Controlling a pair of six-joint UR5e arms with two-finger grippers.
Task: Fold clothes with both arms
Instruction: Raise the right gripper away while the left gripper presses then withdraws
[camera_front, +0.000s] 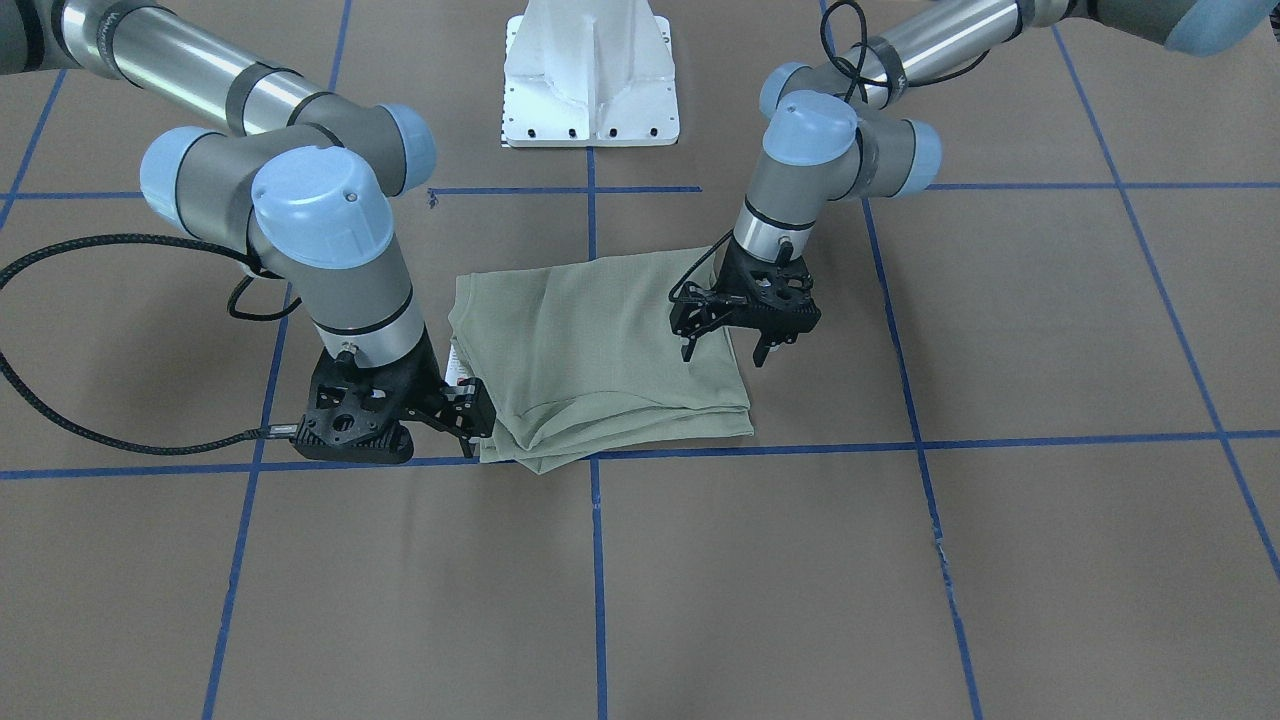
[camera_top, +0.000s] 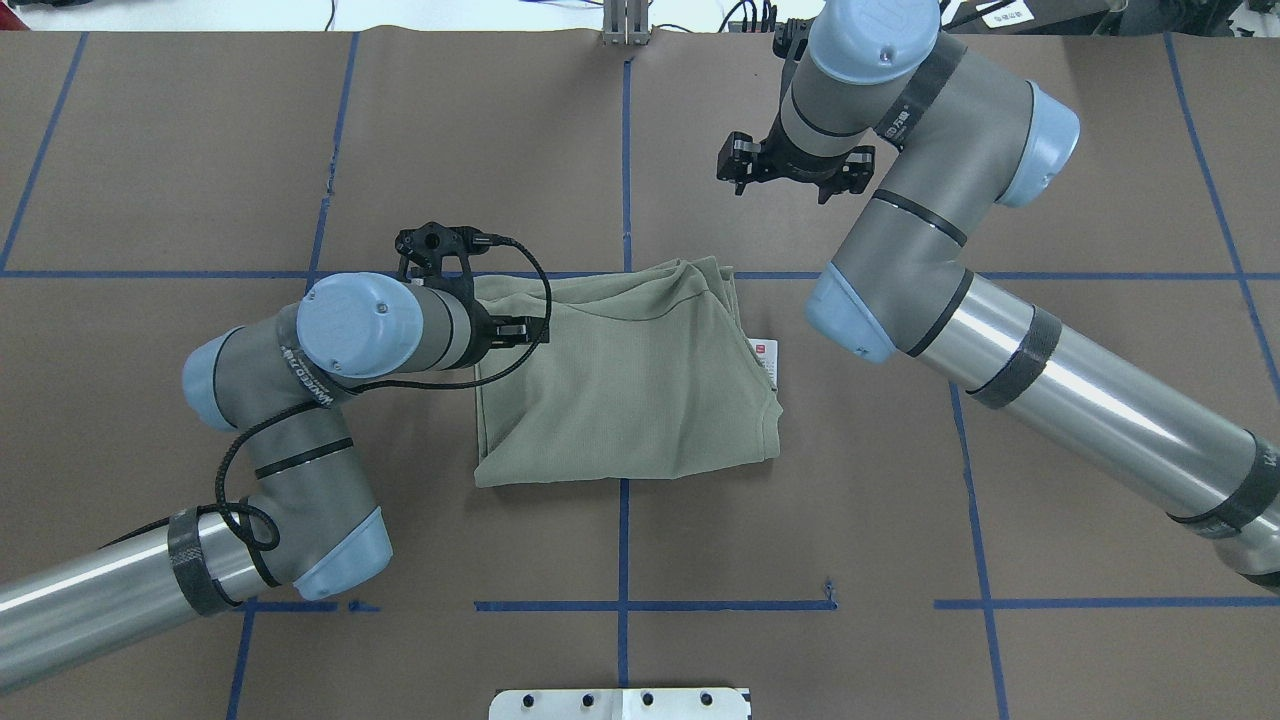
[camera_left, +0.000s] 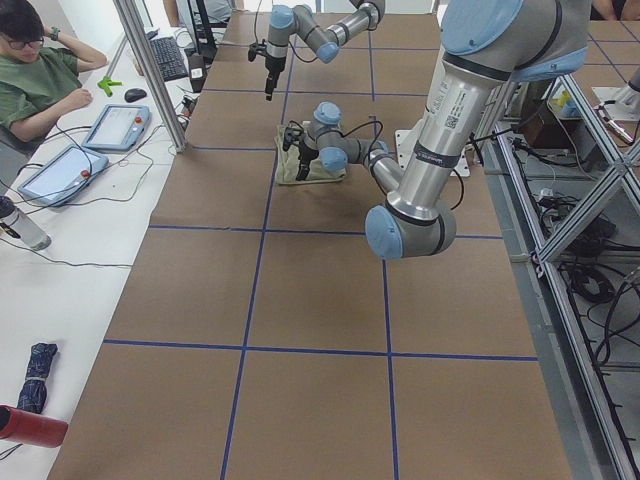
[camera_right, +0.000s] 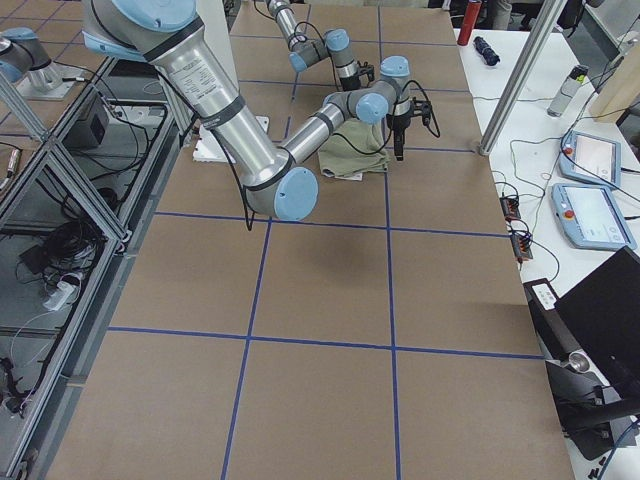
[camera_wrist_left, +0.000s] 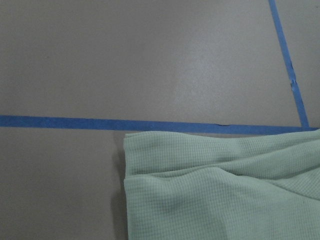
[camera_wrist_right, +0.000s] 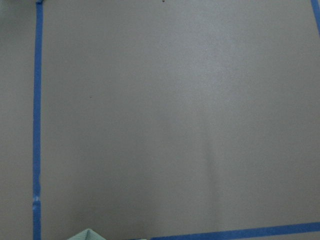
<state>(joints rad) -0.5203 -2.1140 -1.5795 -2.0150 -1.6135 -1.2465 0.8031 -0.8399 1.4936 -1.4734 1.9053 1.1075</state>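
Shirt (camera_front: 600, 350) is lying folded at frame centre on the counter (camera_front: 1000, 560). My left tool (camera_front: 725, 350) is hovering open over its right edge. My right tool (camera_front: 472, 418) is open by the lower-left corner, gripping nothing. Best next move: pinching matching corners and lifting evenly.

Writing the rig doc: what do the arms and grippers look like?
Left arm and right arm match: silver tubes, grey joints, light-blue caps, black bands with white lettering. Left gripper and right gripper are black, two fingers each, housings with round holes. A black braided cable runs to the right gripper; a thinner black cable loops at the left wrist.
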